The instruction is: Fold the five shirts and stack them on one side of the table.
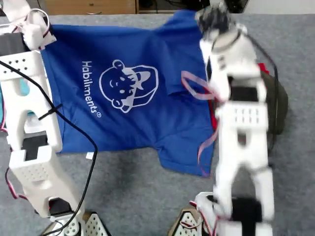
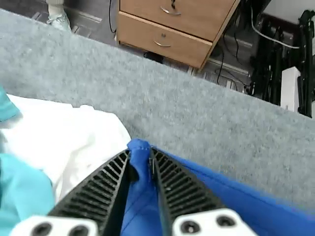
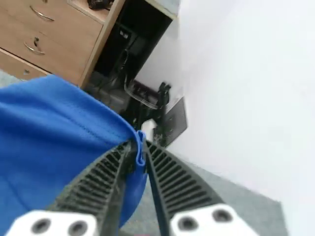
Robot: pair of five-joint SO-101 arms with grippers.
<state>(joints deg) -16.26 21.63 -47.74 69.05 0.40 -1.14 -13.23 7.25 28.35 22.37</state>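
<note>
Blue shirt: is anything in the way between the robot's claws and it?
No, nothing visible. The left gripper and the right gripper are each shut on an edge of the blue shirt, with the cloth pinched right between them.

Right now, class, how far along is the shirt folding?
Done: unclear; white cloth and teal cloth lie beside the left claw, fold state hidden. In hand: the blue shirt lies spread open, left claw and right claw each shut on an edge. Left: folding and stacking it.
</note>
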